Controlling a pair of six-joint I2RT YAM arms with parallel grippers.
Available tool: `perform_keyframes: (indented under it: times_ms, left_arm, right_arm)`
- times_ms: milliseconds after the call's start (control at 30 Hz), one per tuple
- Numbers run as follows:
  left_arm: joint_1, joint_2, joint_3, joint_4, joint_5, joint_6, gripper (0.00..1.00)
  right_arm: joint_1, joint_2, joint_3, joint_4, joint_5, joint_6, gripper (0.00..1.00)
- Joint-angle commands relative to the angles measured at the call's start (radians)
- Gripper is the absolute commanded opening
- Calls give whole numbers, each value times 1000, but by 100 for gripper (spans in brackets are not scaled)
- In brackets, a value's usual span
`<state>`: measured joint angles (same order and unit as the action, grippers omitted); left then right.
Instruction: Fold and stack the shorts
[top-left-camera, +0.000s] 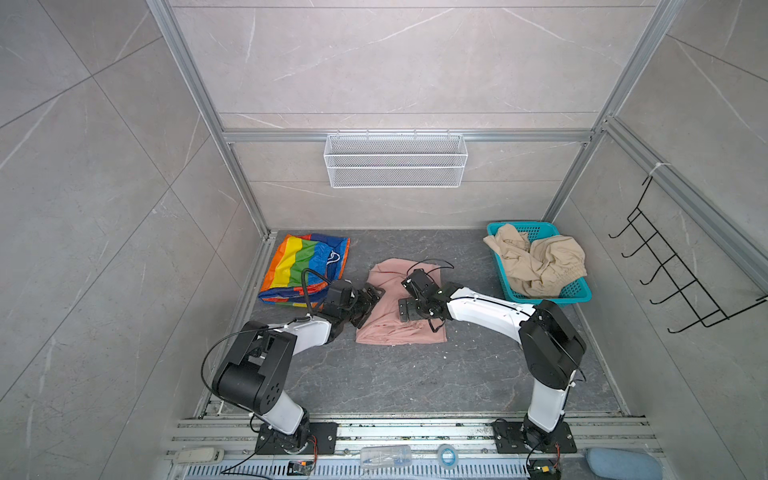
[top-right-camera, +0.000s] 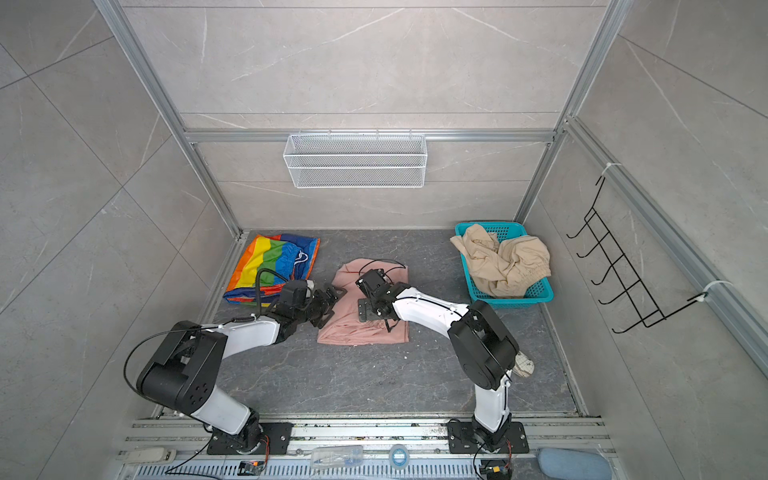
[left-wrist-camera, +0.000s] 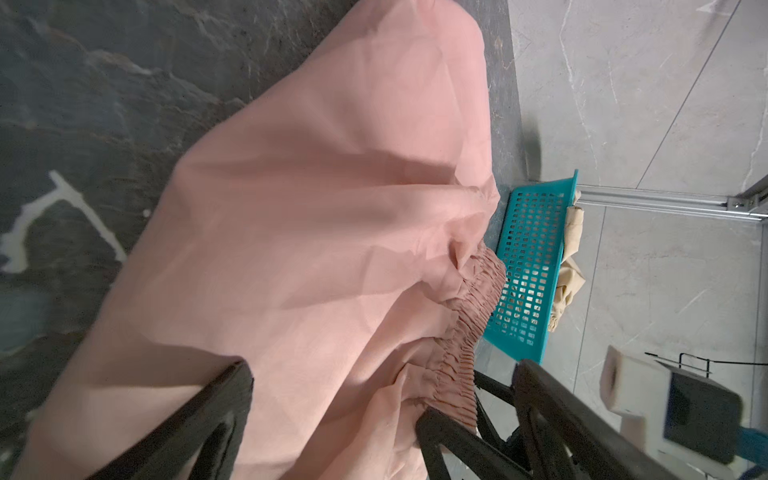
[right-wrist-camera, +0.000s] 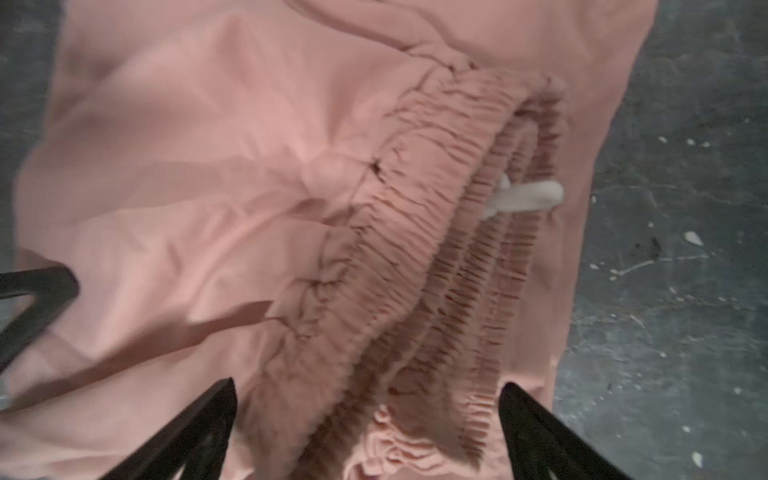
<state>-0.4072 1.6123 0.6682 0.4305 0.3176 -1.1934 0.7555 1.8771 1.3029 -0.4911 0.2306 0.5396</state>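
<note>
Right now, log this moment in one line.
pink shorts: centre | left gripper: open | right gripper: open | rainbow shorts: far left | beige shorts: in basket

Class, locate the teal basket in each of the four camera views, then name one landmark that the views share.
A top view: teal basket at the far right, holding beige shorts.
A top view: the basket again at the far right.
Left wrist view: its perforated wall shows beyond the pink shorts.
Right wrist view: not in it.
Shared landmark: the pink shorts, seen in all four.
</note>
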Motion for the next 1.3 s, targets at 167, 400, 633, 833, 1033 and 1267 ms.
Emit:
perform_keyframes:
  times_ms: [167, 400, 633, 833, 1033, 1267]
  left_arm:
    - [-48, 112, -72, 216, -7, -47, 100]
    - [-48, 14, 39, 89, 81, 100, 99]
    - [-34, -65, 344, -418, -35, 341, 100]
    - [-27, 185, 553, -340, 136, 264, 99]
    - [-33, 394, 672, -207, 215, 139, 100]
    - [11, 492, 689, -180, 172, 123, 99]
  right_arm:
    - [-107, -65, -205, 25, 43, -62, 100]
    - [-151, -154, -242, 39, -49, -124, 100]
    - [-152, -303, -164, 32, -182, -71, 100]
    - [-153, -230, -139, 192, -397, 31, 100]
    - [-153, -109, -177, 373, -491, 106, 100]
    - [-211, -18, -234, 400, -525, 94, 100]
